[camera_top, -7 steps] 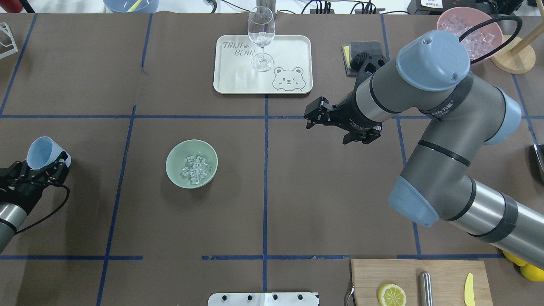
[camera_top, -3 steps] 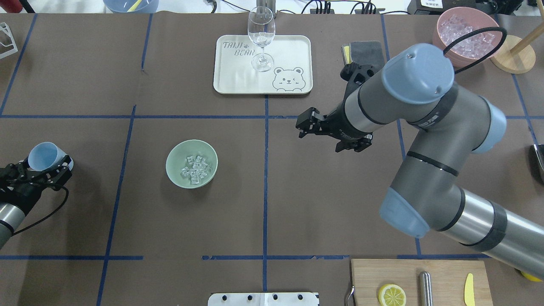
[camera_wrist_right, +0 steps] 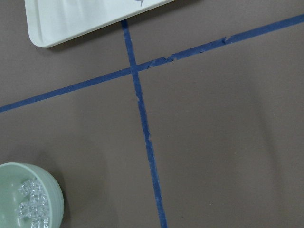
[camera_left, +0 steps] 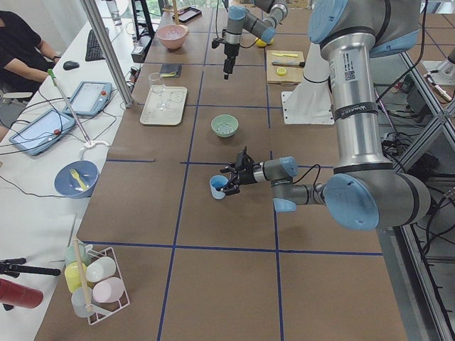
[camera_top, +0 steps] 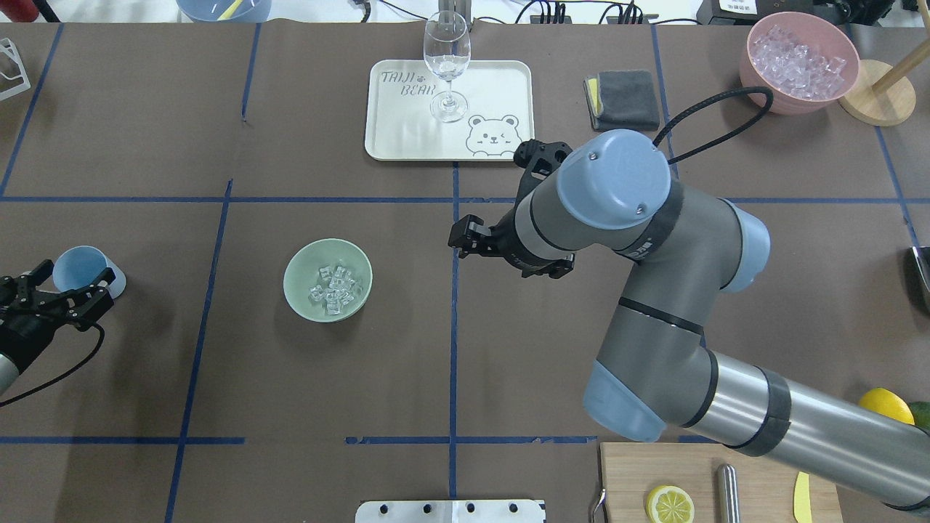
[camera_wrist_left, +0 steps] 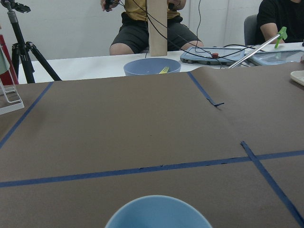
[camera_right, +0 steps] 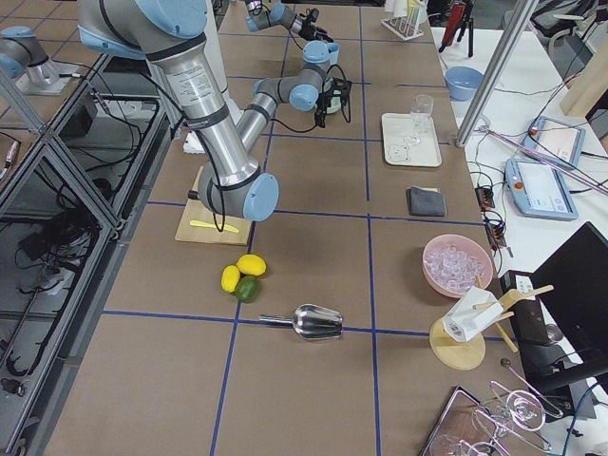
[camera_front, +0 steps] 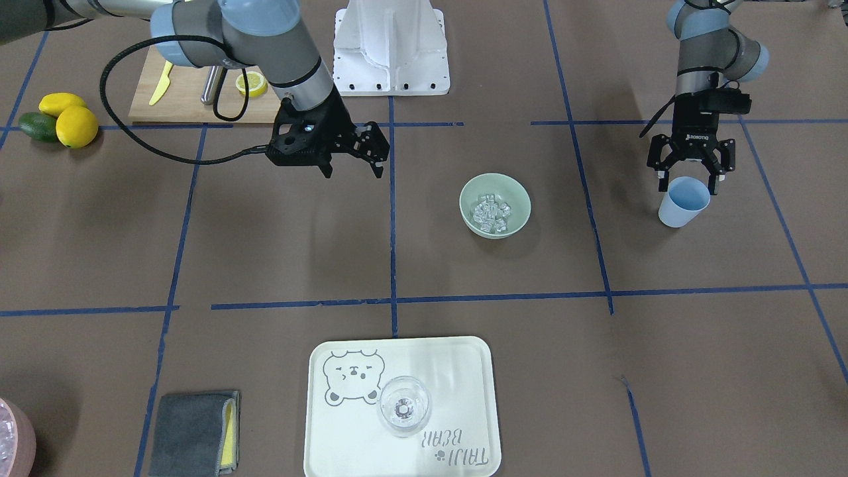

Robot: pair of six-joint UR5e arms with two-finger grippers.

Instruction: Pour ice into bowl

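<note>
Left gripper [camera_front: 688, 188] hanging spread wide, straddling cup [camera_front: 682, 207]; front view showing this, left wrist view catching cup rim only. Right gripper [camera_front: 379, 158] hovering wide, empty. Ice [camera_top: 334, 287] lying in bowl [camera_top: 298, 270], between arms.

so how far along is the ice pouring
Done, it seems: the small clear ice cubes lie in the pale green round bowl. In hand: the left gripper, jaws apparently open, flanks the empty-looking light blue cup standing on the table. The right gripper hangs open, empty. Left: backing off the cup.
</note>
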